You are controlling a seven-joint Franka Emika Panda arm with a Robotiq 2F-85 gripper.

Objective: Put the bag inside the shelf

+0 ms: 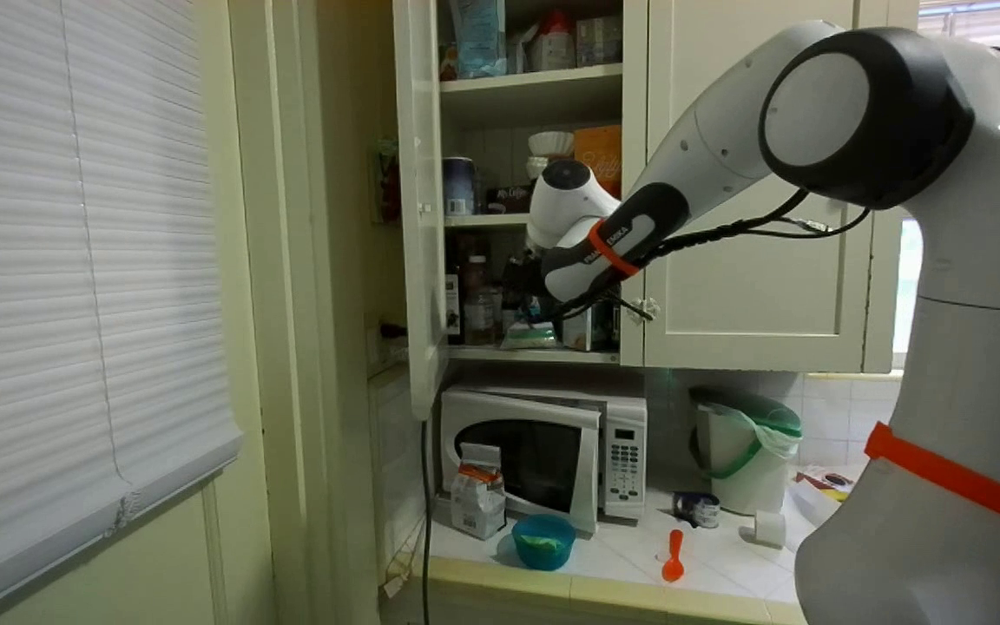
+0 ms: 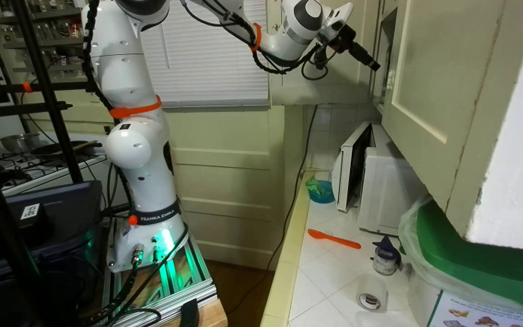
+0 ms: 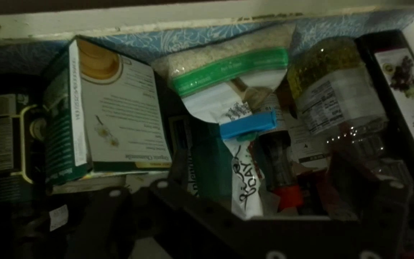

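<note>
Gripper (image 3: 259, 158): hovering at the shelf (image 1: 535, 78), jaws standing well apart, unclenched.
Bag (image 3: 228, 64): lying on the shelf's lowest board, green seal strip showing.
Flanking bag: chamomile box (image 3: 124, 111) standing one side, clear bottle (image 3: 336, 86) the other.
Cupboard door (image 1: 417, 226): hanging open.
Microwave (image 1: 543, 460): sitting below, its front standing ajar.
Counter (image 1: 613, 560): holding blue bowl (image 1: 543, 547), orange spoon (image 1: 673, 569).

In an exterior view I see the bag (image 1: 529, 337) at the bottom of the shelf (image 1: 543, 355). Left of the bag stands a bottle (image 1: 480, 318); right of it, a box (image 1: 579, 331). My tool (image 2: 372, 65) hangs above the bag. Below the bag, a microwave (image 1: 543, 460) stands on the table (image 1: 613, 551), with a bowl (image 1: 543, 556) lower still. Below and right of the bag are a tub (image 1: 736, 482) and a spoon (image 1: 674, 558).
</note>
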